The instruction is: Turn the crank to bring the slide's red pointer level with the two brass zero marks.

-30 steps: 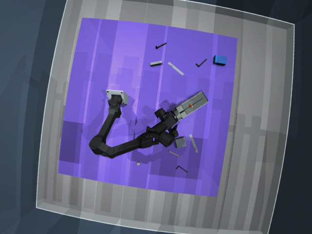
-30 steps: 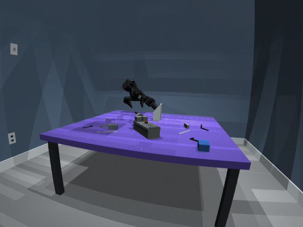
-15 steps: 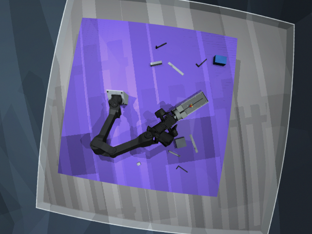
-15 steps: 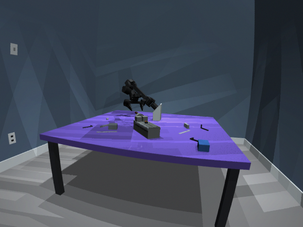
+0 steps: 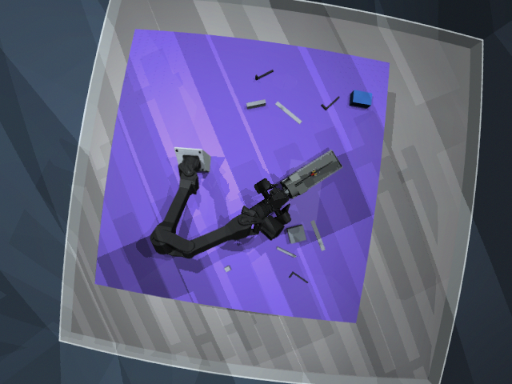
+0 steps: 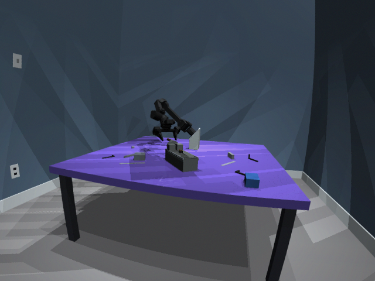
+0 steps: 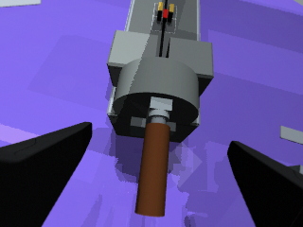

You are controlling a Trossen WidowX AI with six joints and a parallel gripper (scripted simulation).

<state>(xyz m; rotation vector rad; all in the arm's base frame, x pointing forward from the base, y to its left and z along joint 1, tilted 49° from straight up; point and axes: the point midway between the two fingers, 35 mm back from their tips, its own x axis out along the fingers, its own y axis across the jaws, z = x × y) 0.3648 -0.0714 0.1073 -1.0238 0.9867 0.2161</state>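
The grey machine stands on the table. Its crank drum faces my gripper, and a brown handle juts from the drum toward the wrist camera. The slide's red pointer sits by the slot, between the left brass mark and the right brass mark. In the wrist view it looks slightly nearer the drum than the marks. My gripper is open and empty, one finger on each side of the handle, touching neither side. In the top view the arm hides the handle.
A blue block lies near the table corner. A grey block lies beside the machine. Several pale bars and black L-shaped pieces lie around, such as a pale bar and a black piece.
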